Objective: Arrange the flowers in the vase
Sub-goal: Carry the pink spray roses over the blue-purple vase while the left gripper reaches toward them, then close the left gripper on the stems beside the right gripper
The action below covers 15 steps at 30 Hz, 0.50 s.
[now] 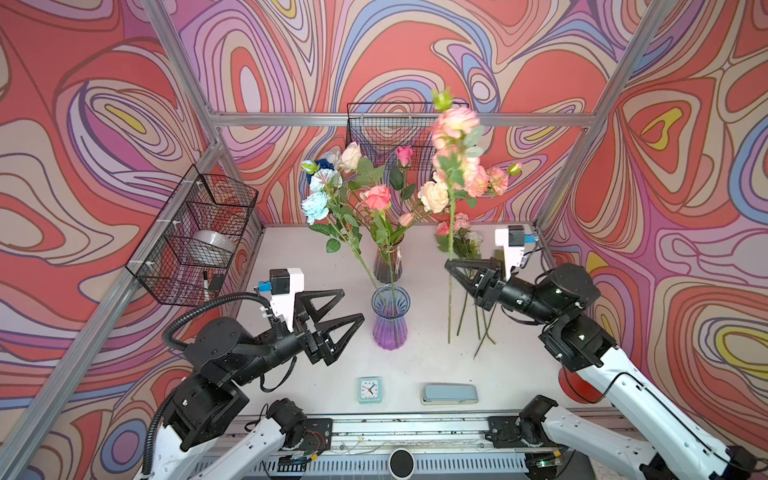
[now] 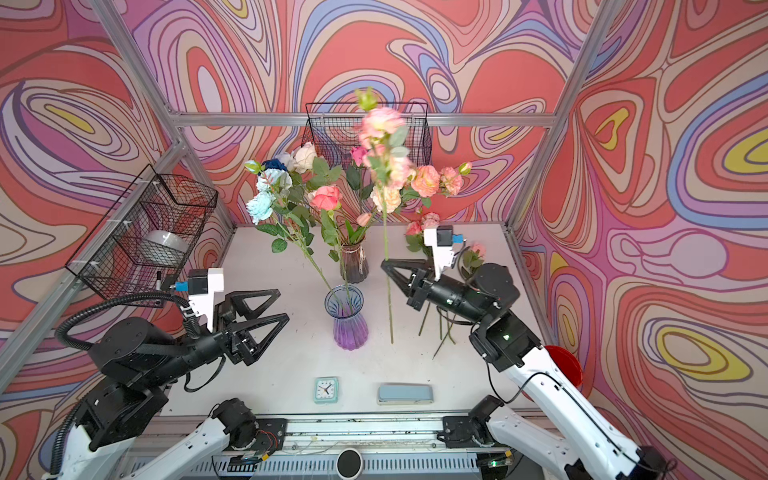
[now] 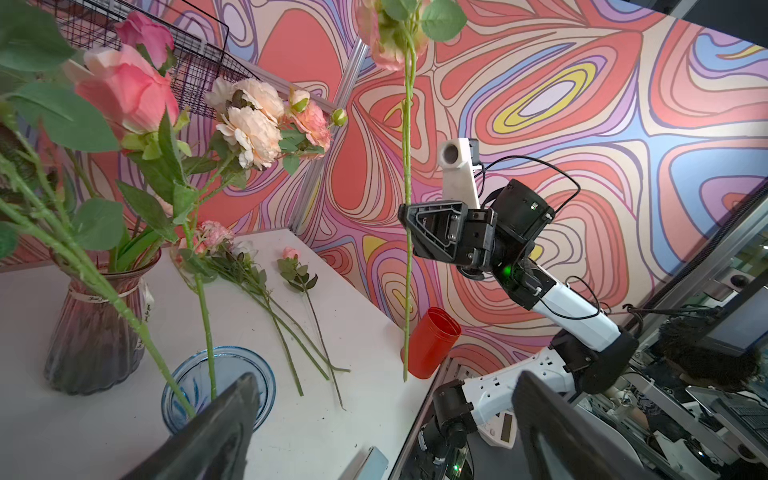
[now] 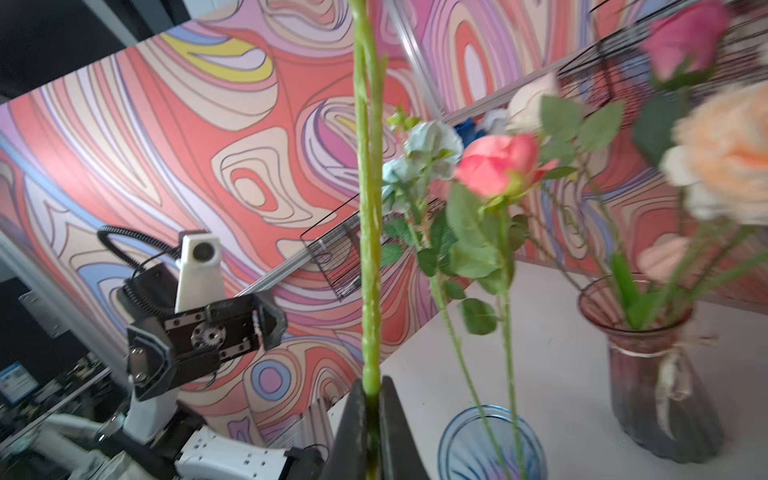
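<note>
Two vases on the table [image 1: 519, 374]: a blue vase [image 1: 390, 328] with two flower stems [image 3: 205, 332], a dark vase [image 1: 387, 268] with more flowers [image 1: 434, 195] than I can tell apart. One flower [image 1: 455, 124] is up in the air; about four loose flowers [image 3: 245, 266] lie flat. Two wire baskets, a side basket [image 1: 195, 232] and a back basket [image 1: 399, 129]. One clock [image 1: 369, 390], one pale blue case [image 1: 449, 394], one red cup [image 3: 434, 340].

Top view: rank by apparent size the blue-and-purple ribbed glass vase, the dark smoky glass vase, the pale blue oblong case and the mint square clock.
1. blue-and-purple ribbed glass vase
2. dark smoky glass vase and pale blue oblong case: too alike to rank; the vase stands farther back
3. mint square clock
</note>
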Each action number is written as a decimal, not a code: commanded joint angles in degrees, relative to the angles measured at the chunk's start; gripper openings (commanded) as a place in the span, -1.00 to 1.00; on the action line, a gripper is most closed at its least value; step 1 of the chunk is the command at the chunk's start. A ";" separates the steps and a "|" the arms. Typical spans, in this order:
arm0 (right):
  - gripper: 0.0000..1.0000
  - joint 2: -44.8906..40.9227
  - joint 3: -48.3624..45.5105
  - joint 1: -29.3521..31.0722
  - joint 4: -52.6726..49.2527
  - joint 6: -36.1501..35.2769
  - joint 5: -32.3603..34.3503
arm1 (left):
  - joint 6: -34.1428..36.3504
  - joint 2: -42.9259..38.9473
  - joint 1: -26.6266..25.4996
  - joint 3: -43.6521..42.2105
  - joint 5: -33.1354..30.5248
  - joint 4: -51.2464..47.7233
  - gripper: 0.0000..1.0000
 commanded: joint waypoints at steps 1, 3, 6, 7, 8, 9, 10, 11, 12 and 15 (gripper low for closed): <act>-1.00 3.50 2.49 7.38 -1.99 -6.73 6.44 | 1.21 3.00 -0.23 2.75 3.33 4.13 0.92; -1.00 5.62 2.97 11.03 -0.03 -6.95 7.02 | 1.22 4.96 -0.20 3.98 4.28 5.51 0.86; -1.00 8.15 3.80 16.14 1.87 -7.92 9.02 | 1.13 7.03 -0.21 4.95 4.81 7.27 0.67; -1.00 8.92 4.03 17.70 2.41 -8.30 9.65 | 1.23 7.41 -0.20 5.09 4.84 7.74 0.59; -1.00 9.50 4.34 18.85 2.81 -8.59 9.96 | 1.18 7.69 -0.21 5.16 4.97 8.21 0.53; -1.00 10.26 4.60 19.99 2.96 -8.97 10.21 | 1.13 7.96 -0.21 5.25 5.10 8.72 0.48; -1.00 10.97 4.99 21.01 3.00 -9.26 10.59 | 1.05 8.29 -0.21 5.17 5.34 9.05 0.41; -1.00 11.46 5.20 21.72 3.17 -9.56 10.84 | 0.96 8.54 -0.25 5.32 5.35 9.31 0.38; -1.00 11.90 5.36 22.40 3.34 -9.90 11.04 | 0.88 8.83 -0.20 5.37 5.39 9.31 0.34; -1.00 12.62 5.49 23.54 4.15 -10.27 11.29 | 0.89 9.23 -0.20 5.31 5.11 9.13 0.11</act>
